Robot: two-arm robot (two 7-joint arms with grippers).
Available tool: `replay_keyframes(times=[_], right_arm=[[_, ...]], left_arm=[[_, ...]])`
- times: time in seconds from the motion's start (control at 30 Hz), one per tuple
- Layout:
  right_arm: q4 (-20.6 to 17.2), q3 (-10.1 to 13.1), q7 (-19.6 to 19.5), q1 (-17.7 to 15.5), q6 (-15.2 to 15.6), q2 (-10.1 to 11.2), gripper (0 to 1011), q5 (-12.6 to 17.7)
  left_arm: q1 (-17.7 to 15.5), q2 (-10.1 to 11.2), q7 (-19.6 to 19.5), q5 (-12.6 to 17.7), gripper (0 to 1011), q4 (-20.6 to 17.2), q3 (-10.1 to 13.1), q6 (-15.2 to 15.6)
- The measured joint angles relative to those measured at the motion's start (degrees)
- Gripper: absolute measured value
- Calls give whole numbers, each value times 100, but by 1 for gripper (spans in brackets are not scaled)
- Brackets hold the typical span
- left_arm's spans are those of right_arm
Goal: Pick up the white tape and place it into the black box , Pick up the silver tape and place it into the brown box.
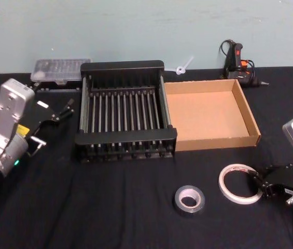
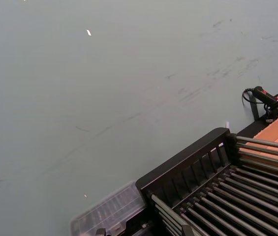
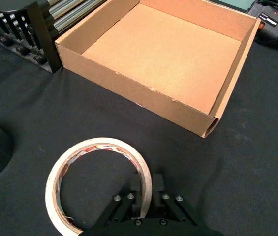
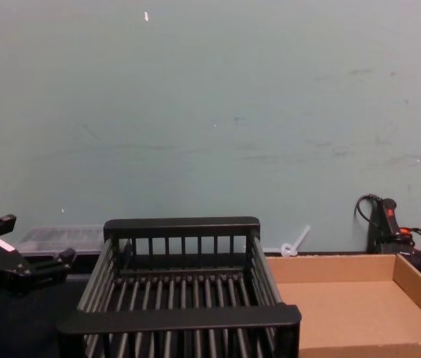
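Nearest the robot, the right gripper [image 3: 145,200] is down at the table with its fingers pinched on the near wall of the white tape [image 3: 97,183], one finger inside the ring and one outside, and the roll looks to be flat on the black cloth, not lifted. So by my reading this is the grab on the first roll, right at the start of the job. What it needs next is a clean lift, then a carry leftward and away over the cardboard to the black box [image 1: 125,111], high enough to clear that thick rim before letting go. Just to the left of the white roll, close but not touching, sits the silver tape [image 1: 190,200], flat on the cloth and untouched; that one waits its turn. Farther back, the brown box [image 1: 212,114] stands with nothing in it, butted up against the right side of the black crate, which also has nothing in it. Off on the left, the left gripper [image 1: 62,111] hangs above the table beside the crate, fingers spread apart, holding nothing and seemingly idle. Counting up: two rolls of tape, one white and one silver; two boxes, one black and one brown; and behind them against the wall one clear plastic case [image 1: 60,70] and one power drill [image 1: 238,63].
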Motion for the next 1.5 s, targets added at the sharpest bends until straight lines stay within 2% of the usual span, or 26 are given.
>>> replay_keyframes(times=[0.03, 0.17, 0.73, 1.17, 1.5], right_arm=[[0, 0, 0, 0, 0, 0, 142, 0], [0, 0, 0, 0, 0, 0, 93, 0], [-2, 9, 5, -6, -17, -5, 93, -11], [-199, 211, 2, -56, -81, -127, 92, -45], [-294, 297, -30, 190, -181, -270, 92, -12]], left_arm=[[0, 0, 0, 0, 1001, 0, 0, 0], [0, 0, 0, 0, 1001, 0, 0, 0], [0, 0, 0, 0, 1001, 0, 0, 0], [0, 0, 0, 0, 1001, 0, 0, 0], [0, 0, 0, 0, 1001, 0, 0, 0]])
